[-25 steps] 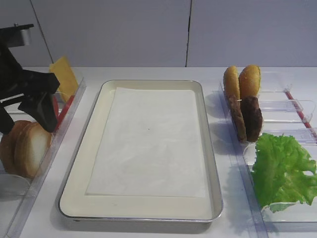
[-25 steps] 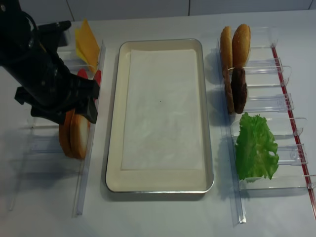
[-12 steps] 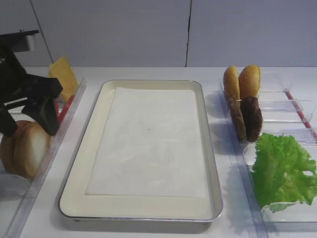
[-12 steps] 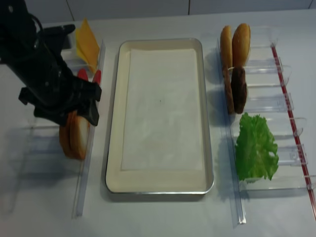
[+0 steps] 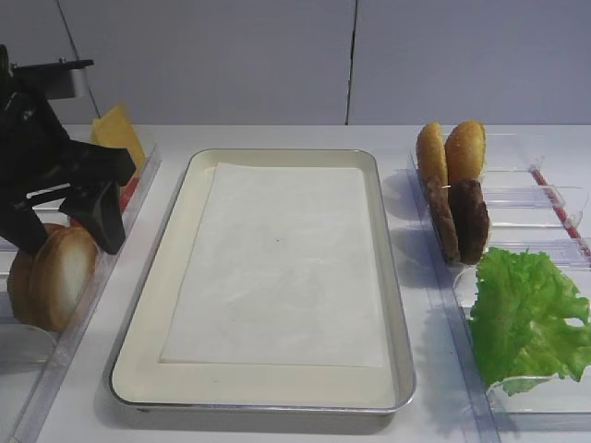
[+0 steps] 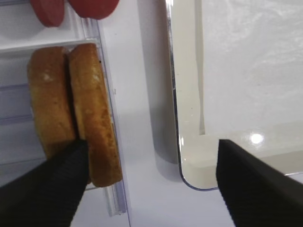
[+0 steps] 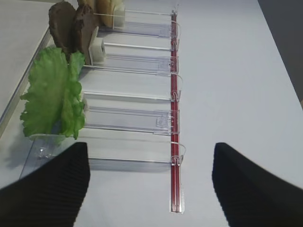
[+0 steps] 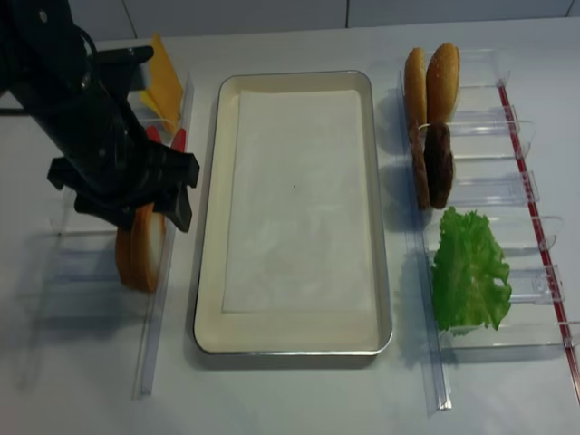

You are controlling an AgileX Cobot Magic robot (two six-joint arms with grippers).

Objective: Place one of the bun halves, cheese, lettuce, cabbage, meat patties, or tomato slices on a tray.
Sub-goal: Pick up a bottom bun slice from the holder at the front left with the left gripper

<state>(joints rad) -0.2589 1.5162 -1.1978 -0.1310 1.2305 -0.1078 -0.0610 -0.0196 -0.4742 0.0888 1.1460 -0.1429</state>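
Two bun halves (image 5: 55,277) (image 8: 140,258) stand on edge in the left clear holder. My left gripper (image 5: 60,231) (image 8: 136,210) hovers just above them, open. In the left wrist view its left finger overlaps the bun halves (image 6: 92,118), its right finger hangs over the tray's corner (image 6: 189,161), and the left gripper (image 6: 151,189) holds nothing. The cream tray (image 5: 157,305) (image 8: 210,236) holds only its paper liner. Cheese (image 5: 120,143) and tomato slices (image 6: 92,7) sit further back. Lettuce (image 7: 52,94) and meat patties (image 7: 71,26) lie before my open right gripper (image 7: 151,189).
An orange-golden pair of buns (image 5: 450,152) stands behind the patties (image 5: 466,221) in the right holders. Clear plastic holders (image 7: 132,120) with a red strip (image 7: 174,156) run along the right. The left holder's wall (image 6: 118,198) stands between the bun halves and the tray.
My left gripper has shifted a little to the right, toward the tray, staying open above the bun halves. Everything else is as before.
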